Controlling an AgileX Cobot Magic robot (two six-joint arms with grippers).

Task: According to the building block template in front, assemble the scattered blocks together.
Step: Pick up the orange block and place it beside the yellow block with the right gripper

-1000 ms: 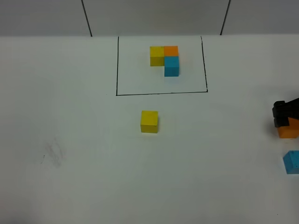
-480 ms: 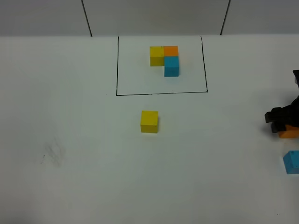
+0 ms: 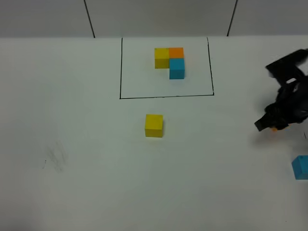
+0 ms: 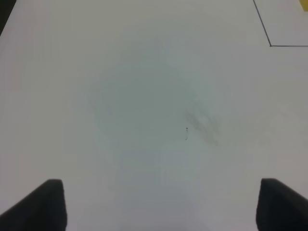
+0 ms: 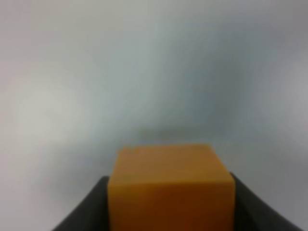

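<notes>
Three loose items. Orange cube (image 5: pixel 171 185): gripped in right gripper (image 3: pixel 272 126) jaws, 3 o'clock. Yellow cube (image 3: pixel 154 125): centre of surface (image 3: pixel 72 144). Sky-blue cube (image 3: pixel 301 167): 4 o'clock, untouched. Template (image 3: pixel 169 59): framed, 12 o'clock. Left gripper (image 4: pixel 163 207): jaws wide, empty. Hazard: orange protrudes past jaws; could twist or slip, seating skewed or nudging yellow.

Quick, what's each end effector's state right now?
Left end effector: open, empty.
Right end effector: closed on the small orange cube.
</notes>
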